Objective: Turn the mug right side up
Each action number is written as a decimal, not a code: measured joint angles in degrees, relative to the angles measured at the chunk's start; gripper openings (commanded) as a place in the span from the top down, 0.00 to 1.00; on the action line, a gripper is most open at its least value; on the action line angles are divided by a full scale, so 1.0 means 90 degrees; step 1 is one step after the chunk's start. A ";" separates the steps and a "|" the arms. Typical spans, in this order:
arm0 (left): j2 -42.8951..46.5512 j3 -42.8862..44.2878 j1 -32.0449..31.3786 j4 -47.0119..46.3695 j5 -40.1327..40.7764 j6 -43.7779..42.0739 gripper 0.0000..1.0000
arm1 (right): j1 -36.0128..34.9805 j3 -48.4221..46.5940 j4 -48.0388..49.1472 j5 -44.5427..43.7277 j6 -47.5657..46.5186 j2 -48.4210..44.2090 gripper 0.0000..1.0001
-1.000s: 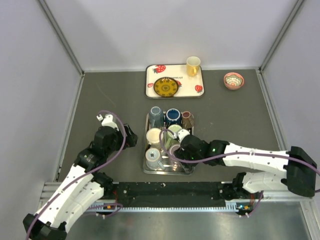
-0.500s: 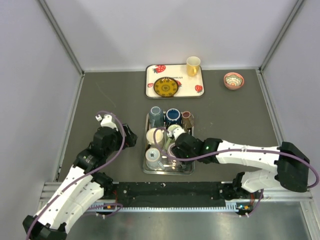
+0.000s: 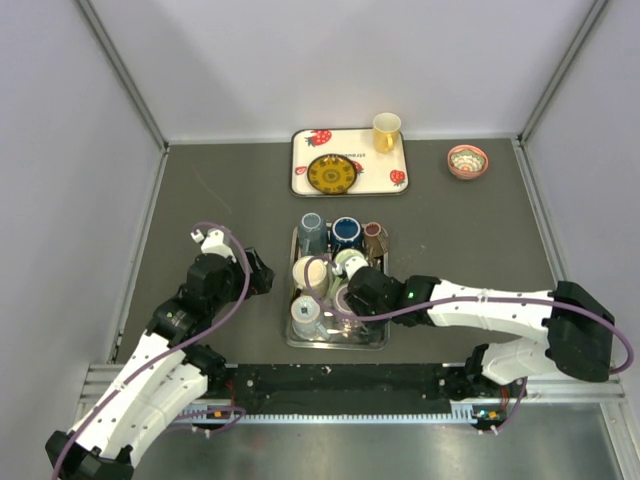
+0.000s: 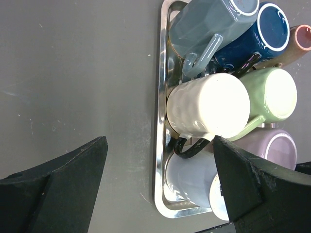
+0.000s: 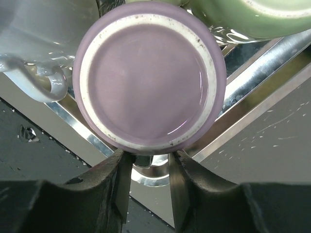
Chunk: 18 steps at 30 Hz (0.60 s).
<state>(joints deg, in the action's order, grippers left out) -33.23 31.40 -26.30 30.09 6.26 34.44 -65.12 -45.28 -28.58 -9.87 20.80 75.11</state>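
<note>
Right wrist view was where the action could be seen. The lilac ceramic mug (image 5: 148, 82) was sat upside down, base to the camera, in the near right part of the shiny metal tray (image 5: 257, 77). It was packed in beside a white mug (image 5: 34, 29) and a pale green mug (image 5: 252, 14).

The right gripper (image 5: 149, 167) was parked low at the lilac mug's edge, jaws set to a narrow gap with something dark and shiny seen between them. That was probably the mug's handle, though honestly it couldn't be told whether a grip had been made. The left gripper (image 4: 159, 143) was held wide open and empty, just left of the tray.

So the grasping step looked to be in hand, with nothing flipped yet. Next, the hold would need to be made firm, then the mug lifted clear of its neighbours before being rolled over and set down rim up. Tight quarters, so knocks could be expected.
</note>
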 measured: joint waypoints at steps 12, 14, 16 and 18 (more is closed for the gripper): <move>0.0017 -0.0015 0.0000 0.0002 -0.0002 0.0005 0.06 | -0.0012 -0.0097 0.0007 -0.0124 0.0124 0.0163 1.00; 0.0044 -0.0015 0.0000 0.0000 -0.0002 0.0005 0.06 | -0.0032 -0.0100 -0.0015 -0.0177 0.0170 0.0163 1.00; 0.0058 -0.0015 0.0000 0.0002 -0.0002 0.0007 0.06 | -0.0063 -0.0100 -0.0027 -0.0233 0.0206 0.0163 1.00; 0.0095 -0.0015 0.0000 0.0002 0.0000 0.0010 0.06 | -0.0087 -0.0100 -0.0046 -0.0277 0.0221 0.0158 1.00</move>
<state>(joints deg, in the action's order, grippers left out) -32.38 31.27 -26.30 30.11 6.26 34.52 -65.91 -46.17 -28.99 -12.36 22.79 76.53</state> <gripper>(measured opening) 0.942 0.110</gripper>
